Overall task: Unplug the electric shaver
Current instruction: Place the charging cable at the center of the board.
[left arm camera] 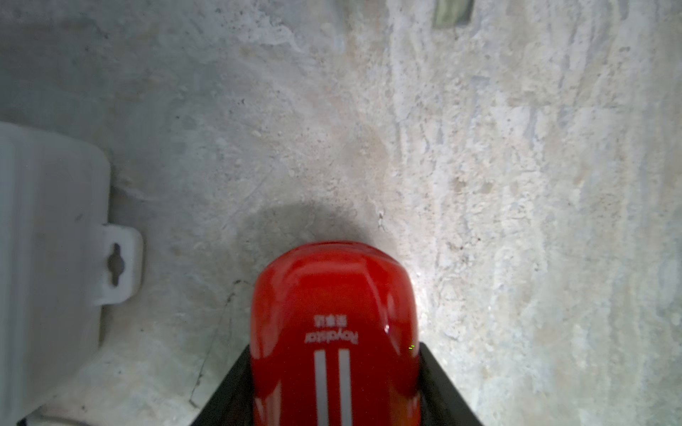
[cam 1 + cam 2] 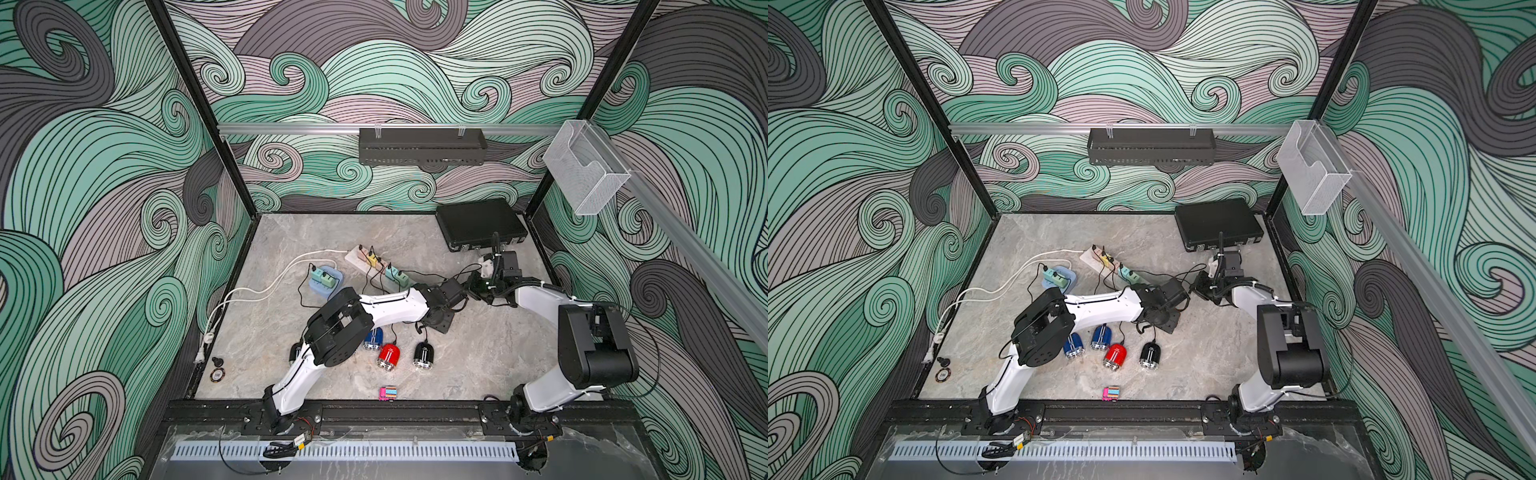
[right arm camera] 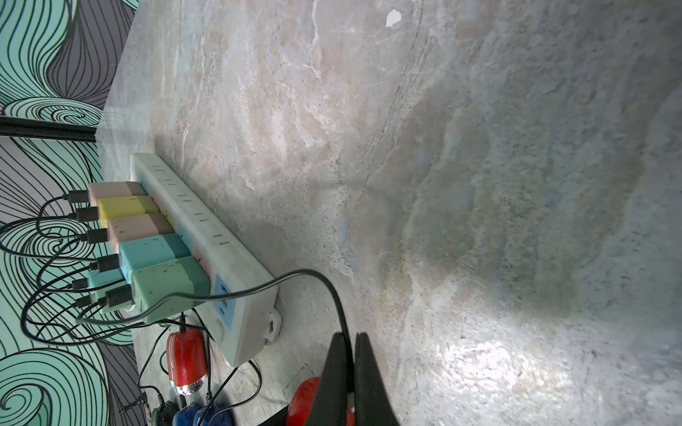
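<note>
- White cord (image 2: 257,291) loops along the left side of the marble table (image 2: 478,374); poker chip (image 2: 217,376) lies by the left edge.
- Two green adapters (image 2: 323,277) sit on a blue base (image 2: 337,291).
- Power strip (image 2: 358,254) lies slanted mid-table. A row of coloured adapters (image 3: 147,236) is plugged in, with black leads running off them.
- Loose toward the front: two blue shavers (image 2: 373,338), other red shaver (image 2: 388,356), black shaver (image 2: 424,355).
- Left gripper (image 1: 332,369): jaws partly apart, clamped on both sides of the red shaver (image 1: 332,295). The shaver is held low over the table, just beside the tabbed end of the power strip. It is hidden under the wrist in both top views.
- Right gripper (image 3: 348,341): fingers pinched tight on a thin black cable (image 3: 321,282), just by the red shaver. The cable curves back toward the strip's adapters. Cannot tell if its plug is in the shaver.
- Black case (image 2: 482,224) sits at the back right.
</note>
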Tool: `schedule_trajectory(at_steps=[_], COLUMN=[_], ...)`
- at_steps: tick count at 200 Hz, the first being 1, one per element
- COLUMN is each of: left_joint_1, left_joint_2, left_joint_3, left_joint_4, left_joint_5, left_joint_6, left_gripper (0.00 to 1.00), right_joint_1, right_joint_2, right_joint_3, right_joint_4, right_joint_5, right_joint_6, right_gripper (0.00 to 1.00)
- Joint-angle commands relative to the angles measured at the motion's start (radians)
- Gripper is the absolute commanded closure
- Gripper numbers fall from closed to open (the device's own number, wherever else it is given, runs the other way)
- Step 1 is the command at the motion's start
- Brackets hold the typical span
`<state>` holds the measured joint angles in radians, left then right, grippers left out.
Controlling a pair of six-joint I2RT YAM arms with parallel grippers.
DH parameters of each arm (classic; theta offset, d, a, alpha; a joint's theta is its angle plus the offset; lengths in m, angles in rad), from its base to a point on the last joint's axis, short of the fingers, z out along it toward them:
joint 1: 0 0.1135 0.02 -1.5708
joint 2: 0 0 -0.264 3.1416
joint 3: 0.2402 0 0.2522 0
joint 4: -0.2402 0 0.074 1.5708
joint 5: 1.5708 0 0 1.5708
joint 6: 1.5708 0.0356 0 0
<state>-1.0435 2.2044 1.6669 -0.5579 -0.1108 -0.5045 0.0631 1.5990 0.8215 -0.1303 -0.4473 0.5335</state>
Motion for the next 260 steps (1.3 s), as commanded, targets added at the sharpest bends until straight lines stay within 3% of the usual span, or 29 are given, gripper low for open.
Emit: schedule_trajectory(at_steps=[1,150,260], left_joint_1=[-0.006,-0.022,-0.019], left_joint_2=[0.032,0.026,-0.147], left_joint_3=[0.045,0.045,-0.023], left_joint_4=[-0.051,-0.114,-0.042], left_joint_5=[-0.026,-0.064,-0.109], left_joint_6=[-0.008,-0.042,0.001], left_gripper=[0.61,0.29,0.27], right_joint_1=[-0.002,0.017,0.037], right_joint_2=[0.005,0.052,0.073], right_joint_3=[0.012,0.013,0.034], right_joint_4=[0.014,0.04,0.026], right_joint_5=[0.013,-0.003,0.001], right_joint_6=[0.016,0.029,0.02], right_gripper=[0.96,0.94,0.89])
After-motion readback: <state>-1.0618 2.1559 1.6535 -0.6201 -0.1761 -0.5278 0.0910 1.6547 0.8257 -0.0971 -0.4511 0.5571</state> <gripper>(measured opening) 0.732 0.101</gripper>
